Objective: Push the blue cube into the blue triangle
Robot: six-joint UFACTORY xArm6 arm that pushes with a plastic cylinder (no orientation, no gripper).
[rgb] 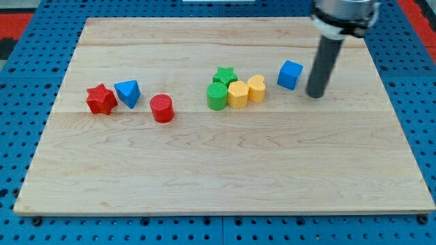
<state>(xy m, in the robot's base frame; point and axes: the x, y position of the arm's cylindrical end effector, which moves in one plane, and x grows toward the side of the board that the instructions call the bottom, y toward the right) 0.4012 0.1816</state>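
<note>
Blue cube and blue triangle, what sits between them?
In the camera view, between the blue cube and blue triangle lie the yellow heart, yellow block, green cylinder and red cylinder.

Wooden desk [225,177] carries: red star [101,99] touching blue triangle [127,92], red cylinder [162,108] nearby; green star [224,75], green cylinder [216,96], yellow hexagon [238,94], yellow heart [256,88] clustered; blue cube [290,74] rightmost.

Red star [101,99] and red cylinder [162,108] sat at view's left; green star [224,74], green cylinder [216,96], 2 yellow blocks [238,94] [256,88] clustered mid-table [218,170].
</note>
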